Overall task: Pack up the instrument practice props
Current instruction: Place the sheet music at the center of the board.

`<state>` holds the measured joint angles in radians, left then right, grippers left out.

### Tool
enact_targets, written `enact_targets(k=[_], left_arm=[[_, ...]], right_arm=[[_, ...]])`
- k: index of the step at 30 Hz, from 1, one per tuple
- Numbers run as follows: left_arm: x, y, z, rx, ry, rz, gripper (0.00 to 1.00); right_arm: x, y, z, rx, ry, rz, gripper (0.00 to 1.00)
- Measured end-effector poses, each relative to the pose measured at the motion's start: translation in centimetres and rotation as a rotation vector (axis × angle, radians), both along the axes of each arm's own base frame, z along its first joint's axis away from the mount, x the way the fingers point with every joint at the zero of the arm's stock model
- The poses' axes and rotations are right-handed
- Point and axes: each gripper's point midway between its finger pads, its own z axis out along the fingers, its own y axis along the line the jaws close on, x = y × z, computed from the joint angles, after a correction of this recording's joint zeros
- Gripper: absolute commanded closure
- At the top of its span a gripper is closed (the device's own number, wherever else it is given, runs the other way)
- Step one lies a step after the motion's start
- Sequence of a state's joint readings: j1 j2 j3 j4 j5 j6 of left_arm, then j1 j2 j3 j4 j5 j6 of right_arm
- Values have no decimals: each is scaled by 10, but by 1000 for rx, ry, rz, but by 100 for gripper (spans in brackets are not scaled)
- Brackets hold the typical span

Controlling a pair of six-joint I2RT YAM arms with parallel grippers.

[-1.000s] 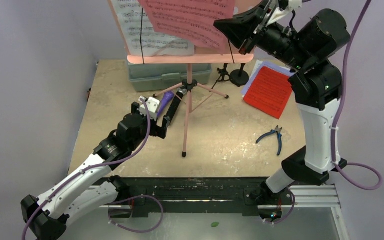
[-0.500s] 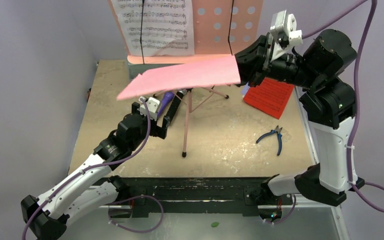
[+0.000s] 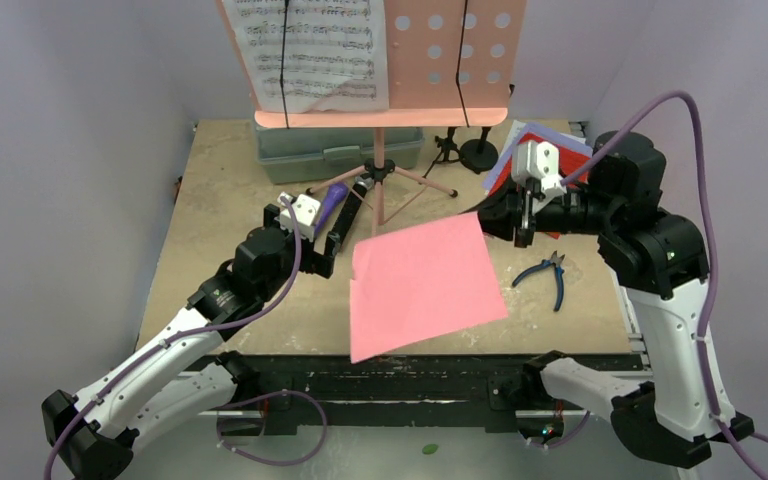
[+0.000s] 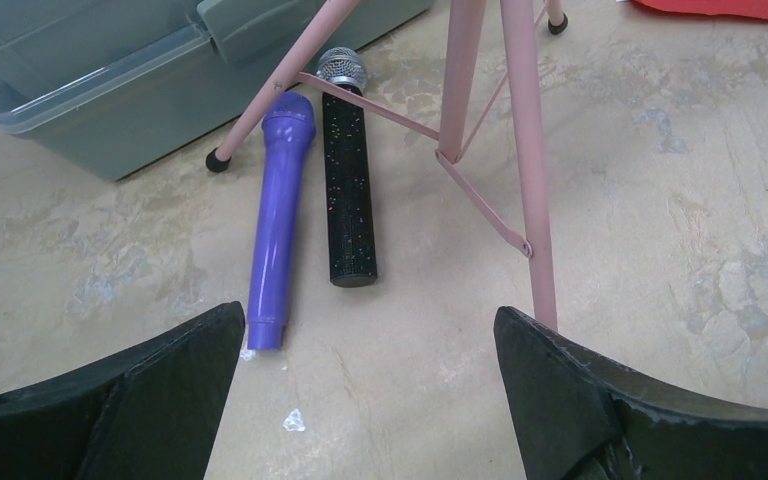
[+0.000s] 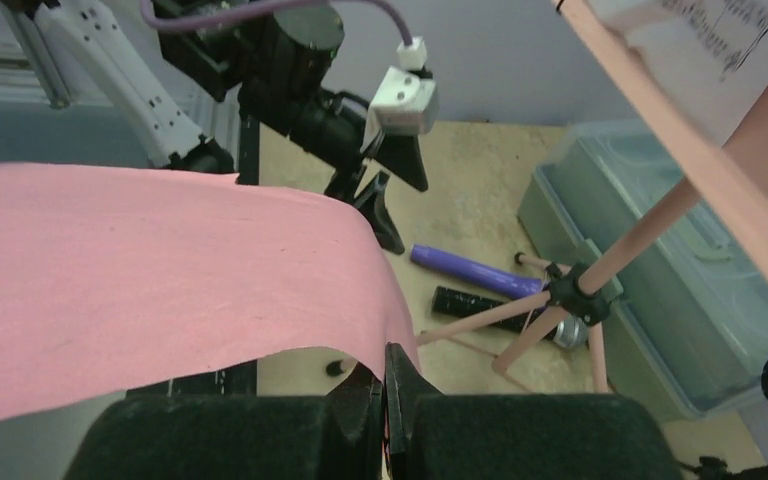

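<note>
Left claw [image 4: 365, 335] is spread wide, with the purple microphone [image 4: 278, 215] and black microphone [image 4: 348, 190] just ahead. The tripod leg [image 4: 525, 160] hugs one finger and could snag. Right claw [image 5: 385, 385] is clenched on a corner of the pink sheet-music page [image 3: 425, 280], which flops out to its left and may slip or crease.

Light was bright, even and diffuse, apparently from overhead, so ahead of the left gripper [image 4: 368, 315] the purple microphone [image 4: 278, 215] and black microphone [image 4: 348, 190] lay in sharp focus on the table [image 4: 660, 200]. They cast only faint, soft-edged shadows, with one small glint on the silver head. That gripper's dark fingers [image 4: 160, 390] at the frame's bottom showed little surface detail, and in the right wrist view the pink sheet [image 5: 160, 270] just above the right gripper [image 5: 385, 372] looked soft from closeness to the lens, over near-black, blurred fingers [image 5: 260, 435].
</note>
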<state>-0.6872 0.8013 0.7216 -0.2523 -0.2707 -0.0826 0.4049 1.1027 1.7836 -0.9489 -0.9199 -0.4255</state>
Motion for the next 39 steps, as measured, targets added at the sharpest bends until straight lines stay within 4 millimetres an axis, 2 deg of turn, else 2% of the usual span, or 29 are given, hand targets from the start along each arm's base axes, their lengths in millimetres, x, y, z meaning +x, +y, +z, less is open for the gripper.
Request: enact_targets(k=[4, 9, 13, 16, 18, 22, 26, 29, 34, 39], left_arm=[[0, -1, 0, -1, 1, -3, 5], [0, -1, 0, -1, 1, -4, 5], [0, -1, 0, -2, 1, -4, 5], [0, -1, 0, -3, 2, -7, 5], [-1, -1, 0, -4, 2, -9, 5], [-1, -1, 1, -8, 0, -12, 5], [-2, -2, 3, -15, -5, -18, 5], [-3, -2, 5, -20, -9, -20, 5], [-4, -2, 6, -24, -10, -28, 5], [-5, -3, 7, -28, -10, -34, 5]], right_arm=[[-2, -12, -35, -56, 7, -17, 100], [9, -27, -88, -125, 76, -70, 100], [23, -42, -142, -168, 193, -136, 100], [36, -54, -171, -178, 267, -200, 100], [45, -63, -183, -176, 298, -253, 100], [69, -82, -195, -140, 343, -373, 100], [106, -110, -204, -79, 418, -502, 100], [137, -138, -227, -24, 552, -587, 100], [177, -179, -271, 33, 797, -701, 100], [213, -216, -302, 48, 886, -906, 100]])
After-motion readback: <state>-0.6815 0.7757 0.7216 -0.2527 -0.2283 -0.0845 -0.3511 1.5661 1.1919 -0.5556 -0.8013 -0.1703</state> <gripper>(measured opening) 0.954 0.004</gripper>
